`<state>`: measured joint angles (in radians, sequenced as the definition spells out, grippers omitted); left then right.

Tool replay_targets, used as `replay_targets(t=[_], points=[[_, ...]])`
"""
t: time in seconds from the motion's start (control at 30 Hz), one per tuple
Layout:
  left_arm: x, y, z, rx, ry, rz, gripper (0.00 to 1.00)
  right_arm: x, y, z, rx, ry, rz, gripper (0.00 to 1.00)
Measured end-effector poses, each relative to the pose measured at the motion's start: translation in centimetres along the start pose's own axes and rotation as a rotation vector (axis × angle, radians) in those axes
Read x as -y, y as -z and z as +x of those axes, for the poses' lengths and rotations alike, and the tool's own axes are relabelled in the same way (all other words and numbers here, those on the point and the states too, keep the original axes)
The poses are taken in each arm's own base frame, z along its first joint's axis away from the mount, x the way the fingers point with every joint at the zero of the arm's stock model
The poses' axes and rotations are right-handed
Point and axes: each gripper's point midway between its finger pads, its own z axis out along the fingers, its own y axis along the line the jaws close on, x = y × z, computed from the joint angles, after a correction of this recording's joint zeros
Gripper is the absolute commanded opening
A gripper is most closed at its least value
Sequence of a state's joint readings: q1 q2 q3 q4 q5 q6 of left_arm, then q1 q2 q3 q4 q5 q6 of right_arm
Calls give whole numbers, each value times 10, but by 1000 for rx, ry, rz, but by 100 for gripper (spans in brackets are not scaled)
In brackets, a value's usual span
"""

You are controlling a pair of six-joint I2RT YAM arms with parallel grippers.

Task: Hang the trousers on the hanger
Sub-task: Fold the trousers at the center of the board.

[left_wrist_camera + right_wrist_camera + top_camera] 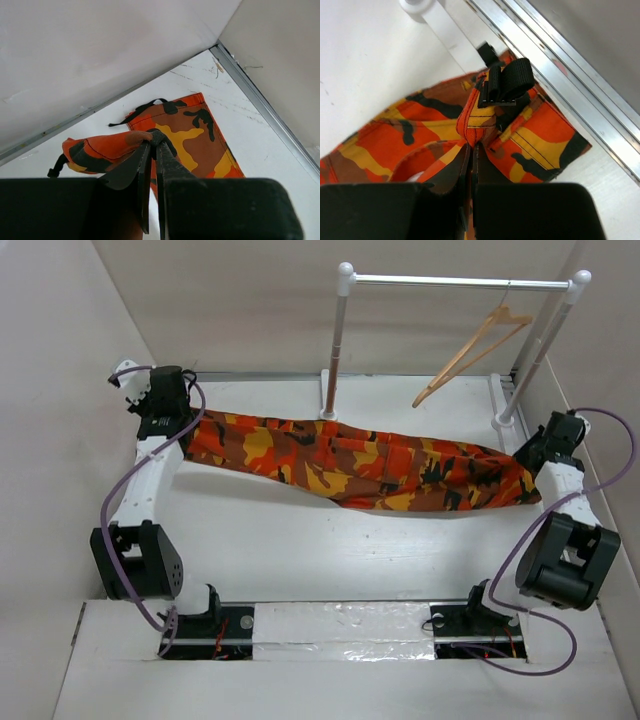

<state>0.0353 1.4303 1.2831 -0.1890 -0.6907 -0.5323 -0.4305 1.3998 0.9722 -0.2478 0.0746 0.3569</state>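
The orange-red camouflage trousers (350, 465) hang stretched across the table between my two grippers, sagging in the middle. My left gripper (190, 420) is shut on one end; in the left wrist view its jaws (152, 140) pinch a fold of cloth (190, 135) with a black strap. My right gripper (530, 465) is shut on the other end; in the right wrist view its jaws (471, 145) pinch a fold of cloth (420, 130) below a black webbing strap (507, 82). The tan wooden hanger (470, 350) hangs tilted from the rail, behind and above the trousers.
A white tube rack (455, 282) with ball-capped posts stands at the back; its left post foot (327, 400) is just behind the trousers and its right post foot (507, 415) is near my right gripper. Walls enclose the table on three sides. A metal track (560, 75) runs by the right wall.
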Motion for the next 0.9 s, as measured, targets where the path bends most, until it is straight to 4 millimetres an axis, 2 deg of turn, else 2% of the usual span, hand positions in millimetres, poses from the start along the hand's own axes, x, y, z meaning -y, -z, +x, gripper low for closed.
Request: replay_targets(t=[0.17,0.3,0.4,0.5,0.8,0.9], points=[[6,-25,2,-18,-9,-30,0,-29,-10,-26,28,23,-23,0],[12,-50,20,-61,-46,-59,0,-50,-19,-42,51,40,-40,0],[16,-66,39,-97,-80,-80,0,-50,-26,-39,43,46,-24,0],[11,-73,53,-129,-107,-97,0,-49,-29,-33,41,51,-12,0],[12,-76,53,-139,-127,-77,0,-47,-45,-23,23,52,-6,0],[21,-84,52,-148,-140,-67,0,-48,-49,-21,20,50,-10,0]])
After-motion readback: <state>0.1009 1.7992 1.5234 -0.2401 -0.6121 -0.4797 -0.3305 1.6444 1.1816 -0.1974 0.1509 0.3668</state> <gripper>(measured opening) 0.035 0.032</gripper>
